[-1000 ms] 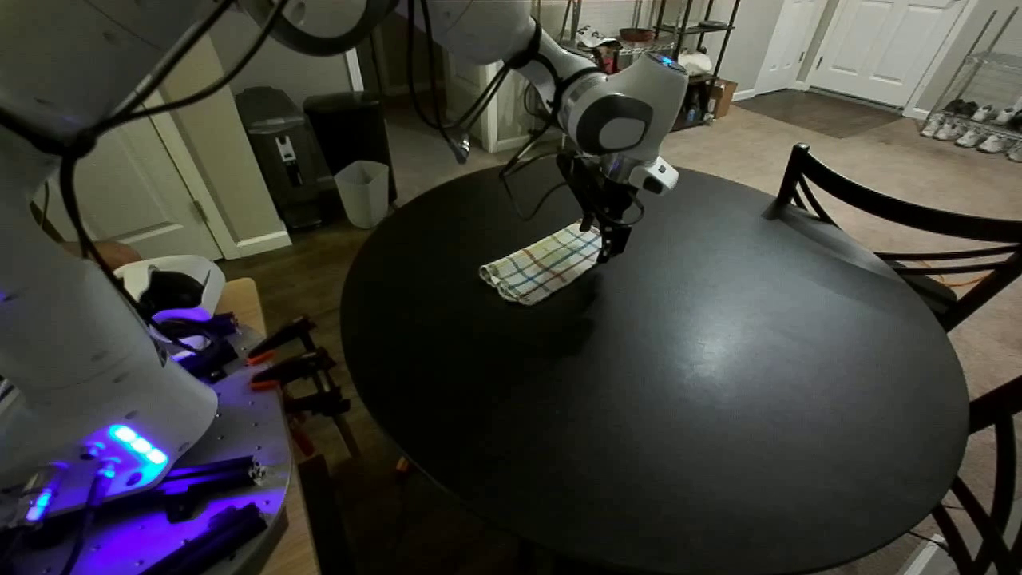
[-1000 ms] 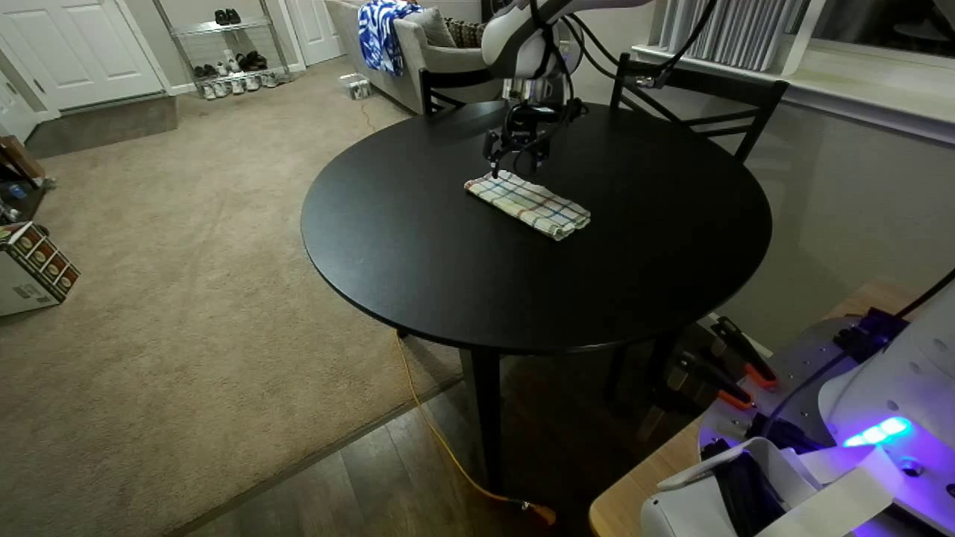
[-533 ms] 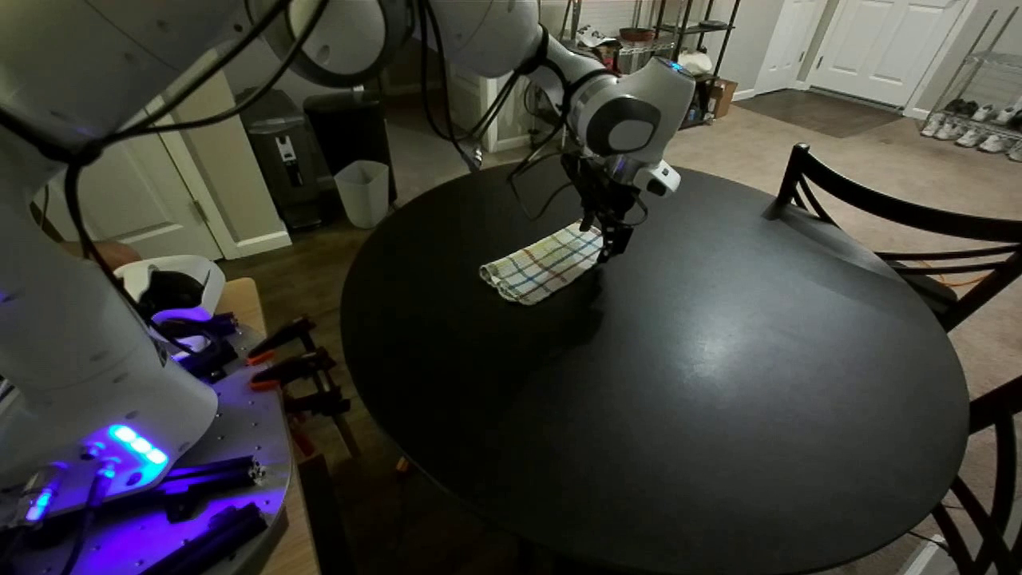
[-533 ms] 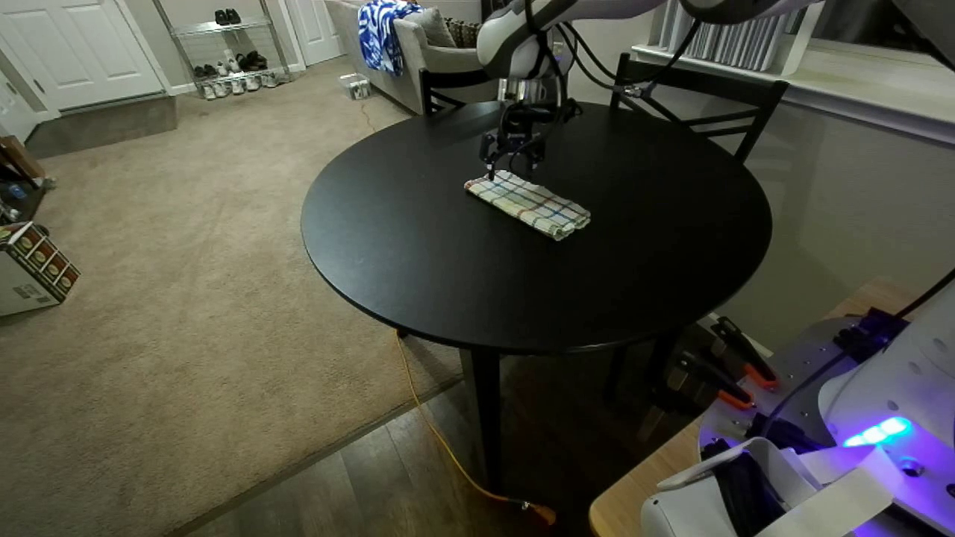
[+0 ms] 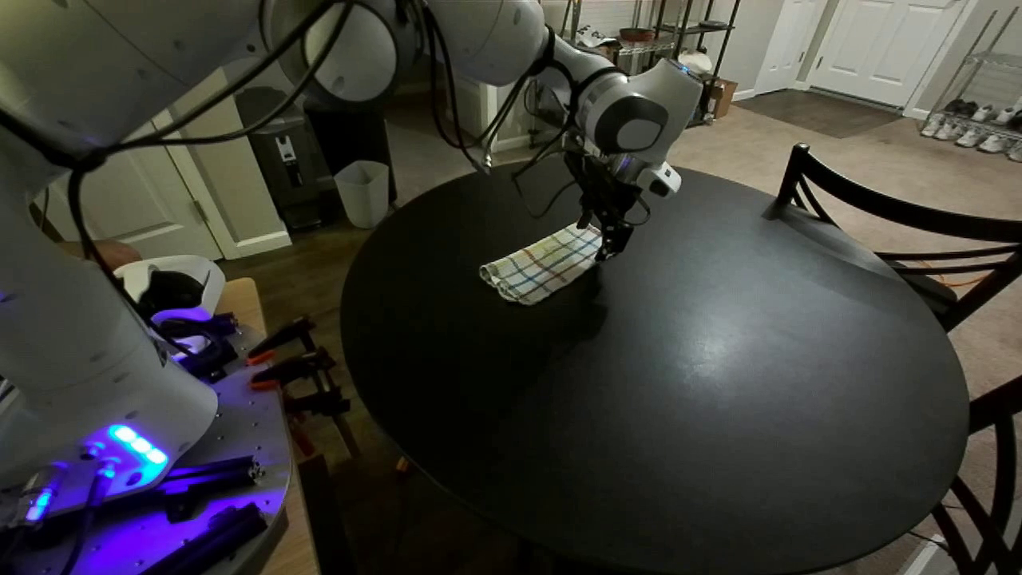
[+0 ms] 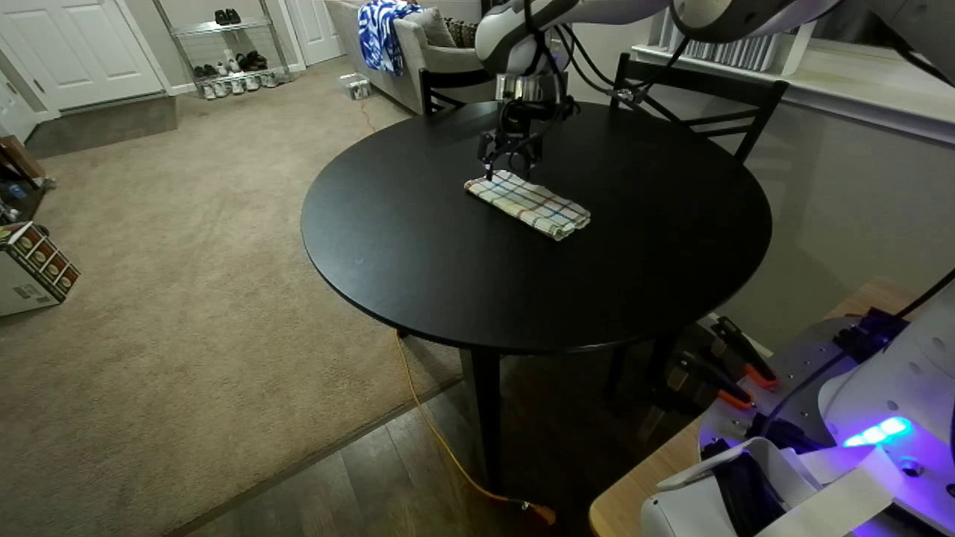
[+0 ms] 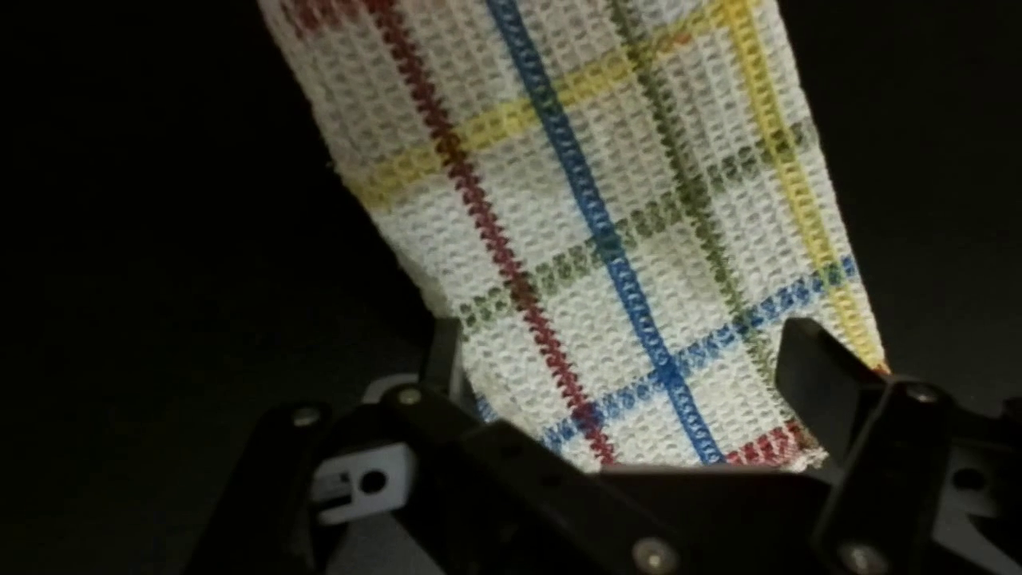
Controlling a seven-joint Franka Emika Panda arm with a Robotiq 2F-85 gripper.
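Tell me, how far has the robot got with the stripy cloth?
Reaching the cloth looks done: the hand is at one end. Under way, it seems, is lining up: the fingers stand open, with cloth between them in the wrist view. Left, probably, is gripping: nothing is pinched yet, and the cloth lies on the black table.

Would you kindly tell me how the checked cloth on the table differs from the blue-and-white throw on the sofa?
The checked cloth bears a grid of coloured lines on white; the blue-and-white throw has bold blue shapes. The cloth lies on the black table; the throw hangs over the sofa. The open hand is at one end of the cloth; the throw is well away from it. Both are fabric with some blue and white.
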